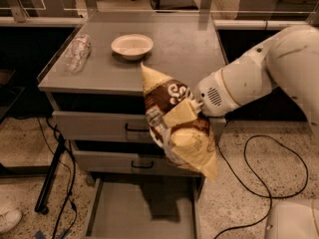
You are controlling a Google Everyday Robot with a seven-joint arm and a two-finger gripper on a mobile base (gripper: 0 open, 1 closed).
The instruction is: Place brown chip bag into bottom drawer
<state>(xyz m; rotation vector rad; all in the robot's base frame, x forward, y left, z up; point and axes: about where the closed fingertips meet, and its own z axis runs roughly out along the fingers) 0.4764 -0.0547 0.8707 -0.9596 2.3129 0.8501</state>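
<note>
The brown chip bag (193,144) hangs tilted in the air in front of the cabinet's two upper drawers, its brown top up and its pale yellow end down. My gripper (175,117) comes in from the right on the white arm (249,78) and is shut on the bag's middle, with one pale finger (182,112) lying across its front. Below stands the bottom drawer (124,214), pulled out, its flat grey floor showing. The bag's lower tip is above the drawer's right side.
A white bowl (132,46) and a clear plastic bottle (77,51) rest on the cabinet top (194,49). Black cables (271,156) loop on the floor at the right, a black stand leg (50,180) slants at the left, and the robot's white base (294,220) fills the bottom right corner.
</note>
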